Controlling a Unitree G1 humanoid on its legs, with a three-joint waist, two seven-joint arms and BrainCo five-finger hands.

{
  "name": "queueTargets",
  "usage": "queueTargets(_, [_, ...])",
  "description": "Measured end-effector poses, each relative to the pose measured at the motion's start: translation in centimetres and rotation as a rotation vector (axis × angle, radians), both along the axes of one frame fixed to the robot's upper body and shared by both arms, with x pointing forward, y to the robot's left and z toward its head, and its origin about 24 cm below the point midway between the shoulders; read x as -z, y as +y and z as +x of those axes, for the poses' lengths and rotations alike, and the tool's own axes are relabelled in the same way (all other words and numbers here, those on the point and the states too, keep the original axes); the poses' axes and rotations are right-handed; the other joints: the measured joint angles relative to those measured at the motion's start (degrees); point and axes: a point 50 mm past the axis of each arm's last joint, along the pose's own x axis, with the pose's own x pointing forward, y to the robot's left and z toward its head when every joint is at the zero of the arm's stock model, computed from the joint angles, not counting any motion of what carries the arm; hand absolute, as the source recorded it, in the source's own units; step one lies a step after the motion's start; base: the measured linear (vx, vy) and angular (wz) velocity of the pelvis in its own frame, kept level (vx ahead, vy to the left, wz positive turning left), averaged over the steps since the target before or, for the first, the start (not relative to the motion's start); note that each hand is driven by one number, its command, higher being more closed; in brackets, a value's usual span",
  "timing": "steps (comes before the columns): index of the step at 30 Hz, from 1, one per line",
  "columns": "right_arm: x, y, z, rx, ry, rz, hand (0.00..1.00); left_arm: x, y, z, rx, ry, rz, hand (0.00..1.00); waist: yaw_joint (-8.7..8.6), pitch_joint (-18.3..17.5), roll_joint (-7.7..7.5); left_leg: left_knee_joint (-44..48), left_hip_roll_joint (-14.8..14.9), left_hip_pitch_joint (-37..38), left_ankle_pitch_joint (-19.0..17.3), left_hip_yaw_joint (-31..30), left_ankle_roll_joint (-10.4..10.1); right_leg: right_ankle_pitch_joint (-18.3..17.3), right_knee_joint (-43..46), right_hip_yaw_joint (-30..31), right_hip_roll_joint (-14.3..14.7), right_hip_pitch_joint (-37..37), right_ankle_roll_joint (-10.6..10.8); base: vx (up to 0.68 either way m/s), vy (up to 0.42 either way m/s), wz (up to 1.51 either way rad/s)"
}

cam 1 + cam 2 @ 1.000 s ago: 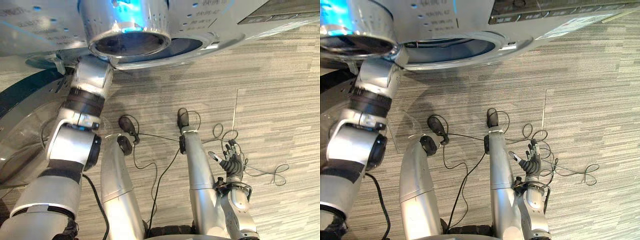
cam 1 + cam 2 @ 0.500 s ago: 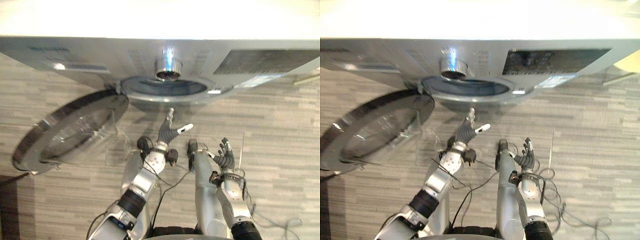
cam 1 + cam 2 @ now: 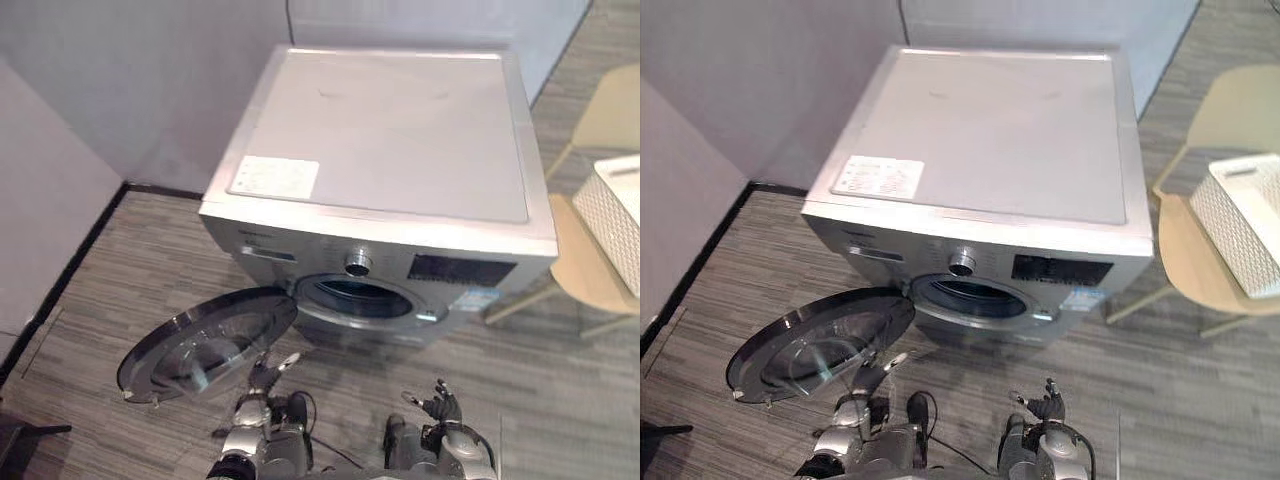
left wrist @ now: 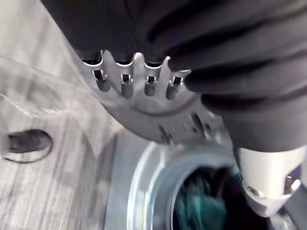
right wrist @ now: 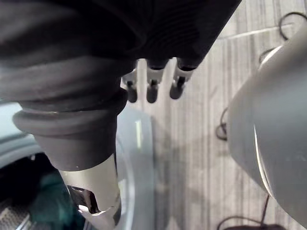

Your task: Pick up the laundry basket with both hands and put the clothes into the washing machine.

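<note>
The left robot hand [image 3: 260,380] and right robot hand [image 3: 441,408] are hovering, fingers spread wide, before the washing machine [image 3: 385,170].

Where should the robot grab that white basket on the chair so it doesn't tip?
Probably by its top rim, left hand on one end and right hand on the other. The white basket stands upright on the chair, open side up, and a handle slot is cut under the rim at the end nearer the chair's back. Coming down from above looks steadiest.
</note>
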Motion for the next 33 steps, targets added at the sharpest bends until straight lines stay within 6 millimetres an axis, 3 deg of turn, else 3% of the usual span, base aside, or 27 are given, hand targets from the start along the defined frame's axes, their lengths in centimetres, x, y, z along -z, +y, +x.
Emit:
queueTargets(1, [0.1, -0.2, -0.1, -0.005, 0.010, -0.002, 0.00, 0.3, 0.1, -0.6, -0.025, 0.021, -0.011, 0.00, 0.12, -0.2, 0.04, 0.4, 0.1, 0.0, 0.7, 0.3, -0.5, 0.0, 0.1, -0.8, 0.0, 0.7, -0.1, 0.02, -0.028, 0.48])
queueTargets(2, [0.4, -0.4, -0.4, -0.004, 0.034, -0.005, 0.00, 0.8, 0.6, -1.8, -0.050, 0.054, -0.012, 0.00, 0.19, -1.3, -0.51, -1.0, -0.3, 0.3, 3.2, 0.1, -2.5, 0.9, -0.5, -2.6, -0.6, 1.0, -1.8, -0.02, -0.016, 0.34])
queueTargets(3, [0.6, 0.0, -0.6, -0.006, 0.048, 0.015, 0.00, 0.9, 1.1, -2.2, -0.074, 0.068, -0.010, 0.00, 0.18, -1.7, -1.00, 0.6, -0.5, 0.5, 2.1, 0.8, -1.7, 1.3, -1.3, -4.2, -1.5, 1.2, -2.7, -0.09, -0.011, 0.40])
queueTargets(4, [0.7, -0.1, -0.8, 0.000, 0.051, 0.023, 0.00, 1.2, 1.0, -2.9, -0.107, 0.094, -0.028, 0.00, 0.42, -1.7, -0.94, 19.9, 2.5, -2.7, -6.4, 4.7, 3.1, 0.9, -1.0, -5.3, -1.8, 2.9, -3.2, -0.09, 0.026, 0.31])
queueTargets(5, [1.0, -0.5, -1.5, 0.008, 0.080, 0.020, 0.00, 1.3, 0.8, -3.2, -0.126, 0.100, -0.040, 0.00, 0.92, -1.8, -0.60, 35.5, 6.0, -3.3, -8.2, 5.9, 3.2, 0.7, 0.1, -6.0, -1.6, 4.7, -3.6, -0.08, 0.052, 0.26])
queueTargets(7, [1.0, -1.3, -2.0, 0.031, 0.090, 0.016, 0.00, 1.3, 0.3, -3.1, -0.121, 0.093, -0.054, 0.00, 0.74, -3.0, 0.05, 43.2, 8.9, -1.7, -8.0, 6.1, 3.0, 0.7, 0.7, -6.9, -2.3, 5.2, -3.6, -0.05, 0.139, 0.27])
queueTargets(8, [1.1, -1.6, -2.3, 0.060, 0.095, 0.021, 0.00, 1.2, 0.1, -2.9, -0.113, 0.087, -0.056, 0.00, -0.15, -3.7, 0.17, 44.0, 11.2, 0.4, -8.0, 6.1, 3.1, 0.9, 0.8, -8.0, -3.1, 5.3, -3.4, -0.15, 0.264, 0.56])
queueTargets(9, [1.2, -1.8, -2.8, 0.109, 0.106, 0.033, 0.00, 1.1, 0.1, -2.5, -0.110, 0.078, -0.057, 0.00, -0.72, -4.2, 0.30, 40.0, 13.9, 3.5, -7.6, 6.6, 3.4, 1.6, 0.6, -9.1, -3.6, 5.3, -2.2, -0.14, 0.242, 0.57])
queueTargets(10, [1.3, -2.1, -3.1, 0.136, 0.111, 0.036, 0.00, 1.1, 0.0, -2.4, -0.108, 0.077, -0.057, 0.00, -0.80, -4.8, 0.51, 35.5, 14.7, 4.9, -5.6, 6.9, 3.8, 2.0, 0.5, -9.4, -3.8, 4.9, -1.4, -0.16, 0.312, 0.60])
queueTargets(11, [1.6, -2.6, -3.6, 0.180, 0.137, 0.045, 0.00, 1.1, 0.1, -2.5, -0.100, 0.081, -0.052, 0.00, -1.61, -6.4, 0.31, 27.7, 11.5, 7.1, -8.6, 7.4, 0.4, 3.5, -1.3, -9.7, -4.4, 3.9, 0.3, -0.10, 0.228, 0.69])
queueTargets(12, [2.2, -1.9, -4.6, 0.185, 0.191, 0.077, 0.00, 1.2, 0.8, -2.8, -0.077, 0.088, -0.020, 0.00, -2.38, -7.8, -1.67, 20.1, 8.3, 7.7, -9.0, 6.4, -0.2, 4.6, -5.0, -8.6, -4.4, 3.6, 0.4, -0.09, 0.205, 1.11])
queueTargets(13, [2.7, -1.5, -5.5, 0.189, 0.236, 0.096, 0.00, 0.8, 1.2, -2.2, -0.022, 0.070, 0.014, 0.00, -3.46, -8.4, -2.92, 13.1, 6.5, 8.9, -9.3, 5.0, -1.3, 8.0, -8.6, -8.4, -3.4, 3.8, -0.9, -0.06, 0.113, 1.09])
queueTargets(14, [2.7, -1.6, -5.6, 0.206, 0.240, 0.104, 0.00, 0.5, 1.0, -1.7, 0.016, 0.051, 0.026, 0.00, -3.49, -8.4, -2.72, 10.0, 6.3, 9.3, -9.9, 4.4, -2.3, 9.2, -9.9, -9.6, -3.3, 4.1, -1.1, -0.08, 0.184, 1.08])
queueTargets(15, [2.8, -1.7, -5.6, 0.216, 0.245, 0.105, 0.00, -0.4, 0.5, -0.4, 0.095, -0.008, 0.048, 0.00, -3.31, -8.3, -2.57, 5.8, 6.2, 9.9, -11.1, 3.7, -4.1, 10.4, -11.6, -11.7, -3.1, 4.7, 0.1, -0.08, 0.199, 0.74])
queueTargets(17, [2.8, -1.8, -5.8, 0.214, 0.256, 0.103, 0.00, -1.7, -0.6, 0.9, 0.181, -0.095, 0.062, 0.00, -3.27, -7.9, -1.98, 2.0, 5.4, 10.4, -11.2, 2.6, -4.4, 11.4, -12.3, -13.7, -3.6, 5.2, 0.3, -0.09, 0.196, 0.66])
queueTargets(20, [2.5, -1.8, -4.4, 0.177, 0.227, 0.093, 0.00, -5.9, -2.4, 2.2, 0.269, -0.350, 0.039, 0.00, -2.79, -7.9, -1.35, -4.3, 3.6, 12.2, -9.6, 2.0, -4.1, 13.5, -13.8, -14.1, -4.7, 5.1, 0.9, -0.15, 0.130, 0.23])
queueTargets(23, [2.1, -1.3, -2.8, 0.117, 0.190, 0.079, 0.00, -8.9, -2.3, 2.4, 0.271, -0.512, 0.036, 0.00, -2.44, -7.6, -1.36, -7.8, 2.2, 12.6, -7.0, 2.9, -3.4, 15.7, -15.7, -13.2, -5.4, 4.0, 1.0, -0.16, 0.030, -0.17])
queueTargets(25, [1.8, -0.6, -1.6, 0.054, 0.167, 0.071, 0.00, -10.7, -1.3, 2.6, 0.233, -0.598, 0.067, 0.00, -0.99, -6.0, -1.64, -7.8, 2.0, 13.1, -6.8, 5.7, -3.3, 17.2, -16.7, -10.5, -5.2, 3.1, 1.3, -0.21, -0.001, -0.59])
queueTargets(27, [1.6, 0.5, -0.9, -0.023, 0.143, 0.067, 0.00, -12.9, 0.4, 3.2, 0.166, -0.696, 0.143, 0.00, -0.05, -5.0, -3.15, -7.6, 2.4, 13.2, -7.5, 8.3, -3.9, 17.0, -17.5, -8.4, -4.7, 2.6, 2.2, -0.25, -0.034, -0.58])
queueTargets(28, [1.4, 1.1, -0.5, -0.052, 0.120, 0.066, 0.00, -14.4, 1.6, 3.4, 0.116, -0.760, 0.197, 0.00, -0.18, -4.8, -4.24, -7.3, 2.4, 12.9, -7.5, 9.0, -3.8, 14.3, -17.4, -7.4, -4.5, 1.5, 4.5, -0.18, -0.028, -0.36])
queueTargets(29, [1.2, 1.2, -0.3, -0.059, 0.105, 0.064, 0.00, -15.0, 2.0, 3.5, 0.094, -0.787, 0.219, 0.00, -0.20, -4.9, -4.26, -7.0, 2.6, 12.2, -7.6, 8.7, -3.5, 11.5, -16.9, -7.4, -4.5, 0.9, 7.2, -0.12, -0.044, -0.34])
queueTargets(30, [0.9, 0.6, 0.0, -0.055, 0.076, 0.049, 0.00, -16.1, 2.3, 3.7, 0.051, -0.840, 0.244, 0.00, -0.14, -4.8, -1.70, -6.6, 5.3, 11.0, -7.7, 8.1, -2.0, 9.7, -12.0, -5.6, -3.0, -0.6, 7.1, -0.09, -0.044, -0.14])
queueTargets(31, [0.9, 0.6, -0.1, -0.055, 0.077, 0.050, 0.00, -16.6, 2.4, 3.8, 0.034, -0.863, 0.259, 0.00, -0.44, -4.5, -1.78, -6.4, 5.8, 10.6, -7.7, 8.0, -2.1, 10.0, -4.8, -2.7, -2.9, -2.3, 3.8, -0.09, -0.068, 0.18])
queueTargets(32, [1.1, 0.7, -0.9, -0.045, 0.084, 0.056, 0.00, -17.5, 3.0, 4.4, 0.008, -0.901, 0.290, 0.00, -0.30, -4.5, -3.40, -6.1, 5.4, 9.9, -7.7, 6.3, -2.3, 8.5, 7.1, 0.2, -2.4, -3.2, 2.5, -0.07, -0.044, 0.48])
queueTargets(33, [1.1, 0.7, -1.1, -0.043, 0.085, 0.059, 0.00, -18.0, 3.4, 4.8, -0.018, -0.922, 0.309, 0.00, -0.26, -4.6, -4.72, -6.0, 5.3, 9.7, -7.3, 5.2, -2.8, 8.3, 8.5, 1.3, -1.8, -3.5, 2.5, -0.04, -0.038, 0.62])
